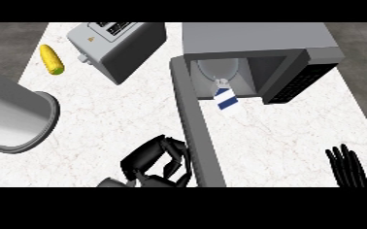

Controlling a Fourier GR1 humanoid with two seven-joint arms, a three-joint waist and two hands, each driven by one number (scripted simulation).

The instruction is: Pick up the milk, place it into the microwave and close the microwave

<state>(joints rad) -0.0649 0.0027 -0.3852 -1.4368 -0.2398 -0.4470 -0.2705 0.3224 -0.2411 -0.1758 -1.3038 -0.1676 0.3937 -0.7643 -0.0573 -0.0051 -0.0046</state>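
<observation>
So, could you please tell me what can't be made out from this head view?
- Left hand: its wrist is cut off at the lower edge, and whether it touches the microwave door is unclear.
- Right hand: only fingers show at the right edge.
- Grey pot: cut off by the left edge.

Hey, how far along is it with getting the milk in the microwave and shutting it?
Nearly done, it seems: the milk carton stands at the mouth of the microwave, by the glass plate inside. In hand: the left hand sits with curled fingers against the open door. Left: swinging that door shut. The right hand rests open at the lower right edge.
</observation>
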